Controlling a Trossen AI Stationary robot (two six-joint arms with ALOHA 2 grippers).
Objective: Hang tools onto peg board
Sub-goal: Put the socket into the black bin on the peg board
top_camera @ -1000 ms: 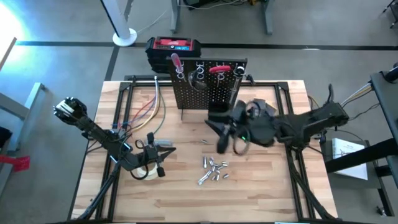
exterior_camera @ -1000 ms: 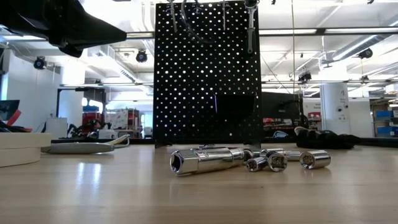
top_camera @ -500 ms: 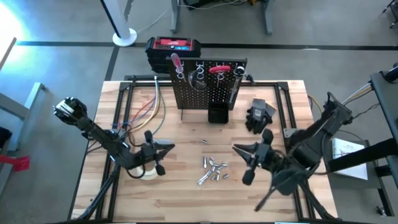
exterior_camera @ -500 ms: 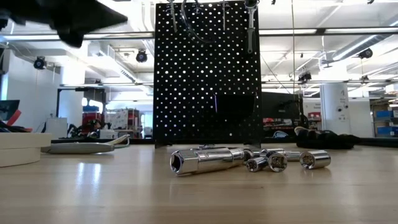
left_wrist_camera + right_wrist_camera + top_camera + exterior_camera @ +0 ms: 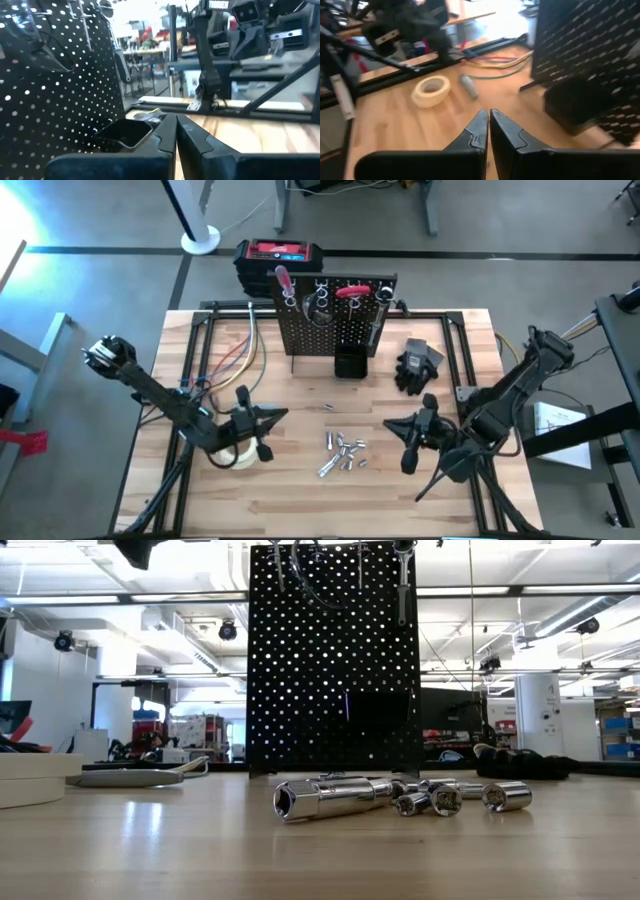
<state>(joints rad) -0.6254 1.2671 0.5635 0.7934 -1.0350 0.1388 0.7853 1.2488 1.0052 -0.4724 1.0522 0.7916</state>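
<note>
Several short silvery sockets [image 5: 342, 453] lie loose on the table's middle; they also show in the low view [image 5: 330, 797]. The black peg board [image 5: 335, 315] stands upright at the far side, with red-handled tools [image 5: 283, 280] and a wrench [image 5: 378, 320] hanging on it and a small black bin [image 5: 348, 365] at its foot. My left gripper [image 5: 282, 416] is shut and empty above the tape roll [image 5: 235, 456], to the left of the sockets. My right gripper [image 5: 390, 426] is shut and empty to the right of the sockets. A grey tool [image 5: 468, 85] lies beside the tape roll.
Black gloves [image 5: 418, 365] lie right of the peg board. A red-and-black box [image 5: 280, 255] stands behind the board. Coloured cables [image 5: 235, 360] run along the table's left part. Bare wood lies along the near edge.
My right gripper has drawn back from in front of the peg board's bin toward the table's near right, and now sits right of the sockets. My left gripper has risen a little above the tape roll. The sockets have stayed where they were.
</note>
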